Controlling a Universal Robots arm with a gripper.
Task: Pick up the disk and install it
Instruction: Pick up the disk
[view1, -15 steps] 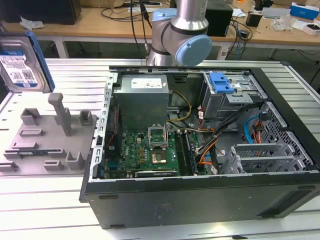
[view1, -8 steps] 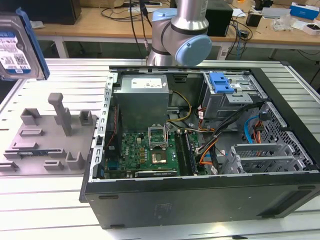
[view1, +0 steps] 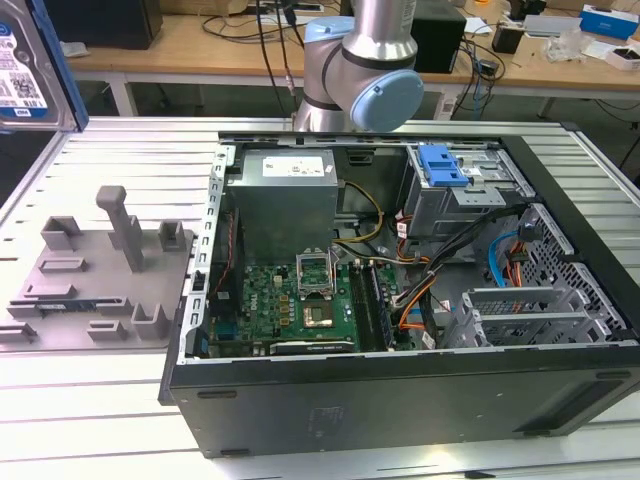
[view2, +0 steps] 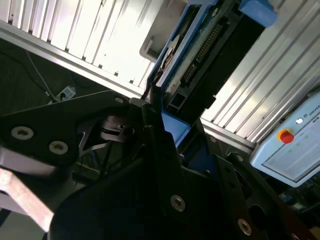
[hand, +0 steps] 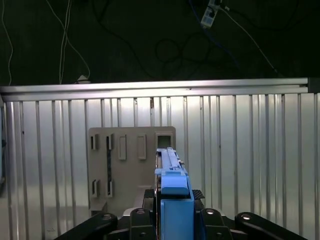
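Ribbed aluminium tabletop (hand: 240, 150) spreads below your arm, with a grey fixture plate (hand: 131, 142) lying on it. You have the disk (hand: 170, 160) standing edge-on between the jaws, which are clamped on its blue carrier rail at the near end; the gripper (hand: 173, 215) carries it above the table. In the exterior view it shows at the exterior view's far left, well apart from the open computer case (view1: 400, 400).

Ribbed shiny metal table (view1: 120, 150), blue plastic-framed disk (hand: 174, 192)

The fixture plate (view1: 90, 290) lies on the table (view1: 130, 150) to the exterior view's left of the computer case (view1: 400, 405), the disk (view1: 25, 70) above it.
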